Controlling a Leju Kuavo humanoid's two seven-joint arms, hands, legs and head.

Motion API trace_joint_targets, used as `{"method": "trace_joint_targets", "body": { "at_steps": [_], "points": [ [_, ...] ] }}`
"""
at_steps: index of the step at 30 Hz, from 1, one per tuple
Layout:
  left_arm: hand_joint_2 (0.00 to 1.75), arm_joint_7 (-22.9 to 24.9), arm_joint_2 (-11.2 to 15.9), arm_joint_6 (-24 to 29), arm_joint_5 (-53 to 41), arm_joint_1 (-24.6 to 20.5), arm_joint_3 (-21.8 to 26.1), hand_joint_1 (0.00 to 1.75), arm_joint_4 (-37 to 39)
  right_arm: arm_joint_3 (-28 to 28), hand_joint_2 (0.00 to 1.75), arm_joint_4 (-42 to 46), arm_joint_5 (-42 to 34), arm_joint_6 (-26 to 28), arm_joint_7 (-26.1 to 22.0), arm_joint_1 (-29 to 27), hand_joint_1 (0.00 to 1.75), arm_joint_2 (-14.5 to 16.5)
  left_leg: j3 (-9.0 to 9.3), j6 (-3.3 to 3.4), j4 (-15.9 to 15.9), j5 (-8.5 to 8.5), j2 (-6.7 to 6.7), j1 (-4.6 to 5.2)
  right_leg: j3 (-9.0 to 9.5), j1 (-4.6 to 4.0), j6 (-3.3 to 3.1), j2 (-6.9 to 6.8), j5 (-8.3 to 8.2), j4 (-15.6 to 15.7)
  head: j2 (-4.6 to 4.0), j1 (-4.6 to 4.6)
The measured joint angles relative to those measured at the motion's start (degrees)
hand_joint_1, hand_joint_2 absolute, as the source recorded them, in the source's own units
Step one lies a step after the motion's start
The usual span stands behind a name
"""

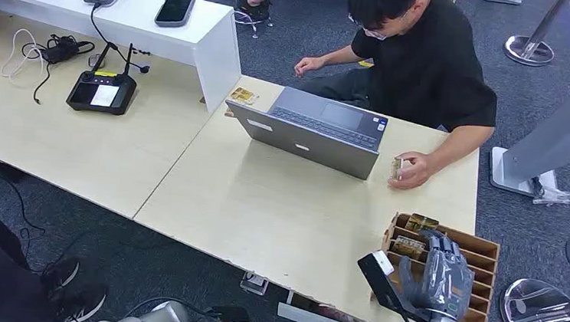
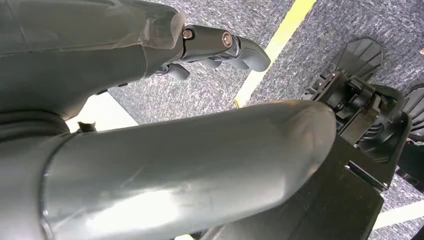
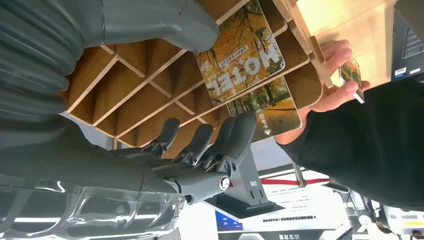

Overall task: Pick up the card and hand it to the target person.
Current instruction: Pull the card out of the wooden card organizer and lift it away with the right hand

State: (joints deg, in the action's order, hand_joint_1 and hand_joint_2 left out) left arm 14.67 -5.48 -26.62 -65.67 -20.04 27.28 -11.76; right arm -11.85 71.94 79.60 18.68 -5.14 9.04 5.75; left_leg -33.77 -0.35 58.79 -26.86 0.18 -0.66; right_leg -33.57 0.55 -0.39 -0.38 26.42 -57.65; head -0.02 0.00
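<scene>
The right hand (image 1: pixel 436 274) hovered with fingers spread, holding nothing, over the hotel card (image 3: pixel 242 56) in the wooden rack (image 1: pixel 482 257); the left hand (image 2: pixel 220 47) hung empty, fingers nearly straight

- Your right hand (image 1: pixel 439 277) is raised, fingers (image 3: pixel 235 137) apart and lightly bent, thumb (image 3: pixel 165 22) spread off to one side, nothing gripped.
- Your left hand (image 2: pixel 220 47) hangs low beside the body, fingers nearly straight, nothing held.
- Left forearm (image 1: pixel 148 321) sits at the bottom edge of the head view.
</scene>
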Motion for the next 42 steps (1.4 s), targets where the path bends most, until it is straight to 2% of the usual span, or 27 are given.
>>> {"method": "trace_joint_targets", "body": {
  "at_steps": [11,16,22,28,32,42],
  "points": [
    [0.0,0.0,0.0,0.2,0.1,0.2,0.1,0.0,0.0,-0.2,1.75,-2.0,0.4,-0.3,0.0,1.0,0.82,0.0,0.0,0.0,0.0,0.0,0.0,0.0,0.0,0.0,0.0,0.0,0.0,0.0,0.0,0.0],
    [0.0,0.0,0.0,0.2,0.1,0.2,0.1,0.0,0.0,-0.2,1.75,-2.3,0.7,-0.4,0.0,1.2,0.88,0.0,0.0,0.0,0.0,0.0,0.0,0.0,0.0,0.0,0.0,0.0,0.0,0.0,0.0,0.0],
    [0.0,0.0,0.0,0.2,0.0,0.2,0.1,0.0,0.0,-0.6,1.75,-2.5,1.7,-0.9,1.2,1.5,0.82,0.0,0.02,0.0,0.0,0.0,0.01,0.0,0.0,0.0,0.0,0.0,0.0,0.0,0.0,0.0],
    [0.0,0.0,0.0,0.2,-0.1,0.2,0.1,0.0,0.0,-1.0,1.75,-2.6,2.6,-1.2,2.8,1.5,0.93,-0.2,0.03,0.0,0.0,0.0,0.01,0.0,0.0,0.0,0.0,0.01,0.0,0.0,0.0,0.01],
    [0.0,0.2,0.0,0.1,-0.1,0.2,0.1,0.0,0.0,-1.0,1.75,-2.7,3.4,-1.2,3.5,1.5,1.23,-0.3,0.03,0.0,0.0,0.0,0.01,0.0,0.0,0.0,0.0,0.01,0.0,0.0,0.0,0.01],
    [0.0,0.7,0.0,0.2,0.1,0.2,0.1,0.0,0.0,-1.4,1.75,-2.8,3.6,-0.7,3.8,2.2,1.48,-0.4,0.03,0.0,0.0,0.0,0.01,0.0,0.01,0.0,0.0,0.0,0.0,0.0,0.0,0.0]
  ]
}}
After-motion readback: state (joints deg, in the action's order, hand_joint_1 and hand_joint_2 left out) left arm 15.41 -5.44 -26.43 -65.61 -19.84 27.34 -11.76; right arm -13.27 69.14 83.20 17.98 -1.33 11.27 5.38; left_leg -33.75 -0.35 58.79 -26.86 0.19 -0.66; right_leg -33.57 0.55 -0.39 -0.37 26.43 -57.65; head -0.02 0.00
